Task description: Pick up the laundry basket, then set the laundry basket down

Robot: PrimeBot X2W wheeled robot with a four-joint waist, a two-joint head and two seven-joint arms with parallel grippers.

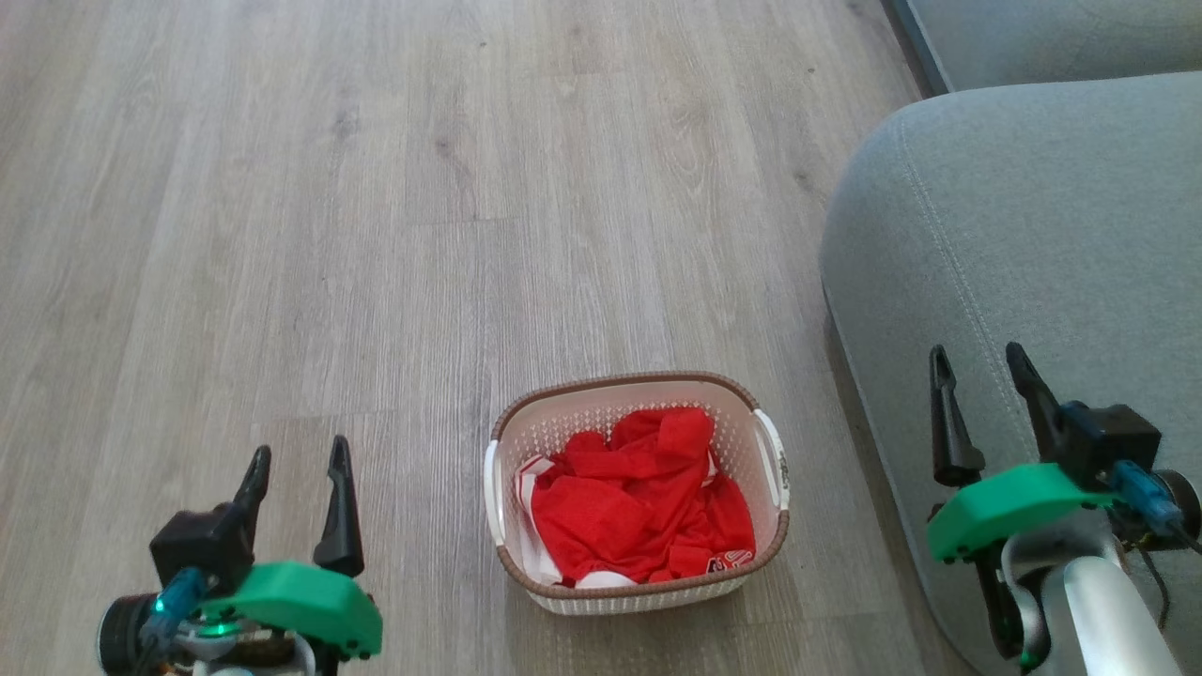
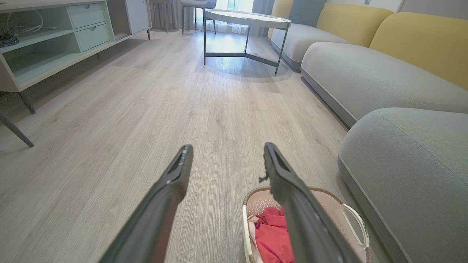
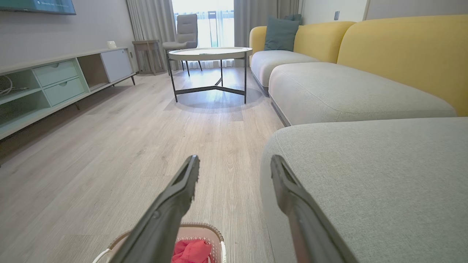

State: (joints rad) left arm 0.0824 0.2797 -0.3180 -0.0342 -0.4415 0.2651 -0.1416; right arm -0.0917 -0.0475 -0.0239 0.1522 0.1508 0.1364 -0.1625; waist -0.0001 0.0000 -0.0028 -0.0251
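Laundry basket beside grey sofa

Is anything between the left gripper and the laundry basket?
No. In the head view, bare wood floor lies between the left gripper and the laundry basket.

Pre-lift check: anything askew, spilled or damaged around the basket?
Nothing stands out. The laundry basket sits upright on the floor, red clothes inside, none spilled. Open and clear of it: left gripper, right gripper.

My left tool and right tool: long black tapered fingers, green moulded covers, black camera blocks, blue cables; silver-white forearm.
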